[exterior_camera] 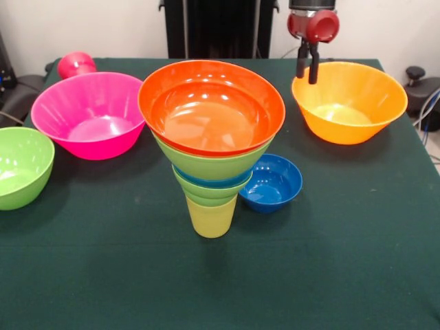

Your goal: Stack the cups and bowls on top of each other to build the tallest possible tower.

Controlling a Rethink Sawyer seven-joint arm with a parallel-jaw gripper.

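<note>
A dark green cloth is covering the bench [330,275]; the tower [212,148] is standing near its middle, bowls nesting wider upward from a yellow cup [211,218], likely so each rim is cradling the next; the end effector [307,69] is hanging over the orange bowl's [349,103] far rim, fingers nearly together and holding nothing; pink bowl [89,113], green bowl [20,165] and blue bowl [273,182] are waiting loose.

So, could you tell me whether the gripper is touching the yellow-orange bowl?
Cannot tell. In the front view the gripper overlaps the far rim of the yellow-orange bowl, but it may be hanging above or behind it; no view shows a gap or contact plainly.
</note>
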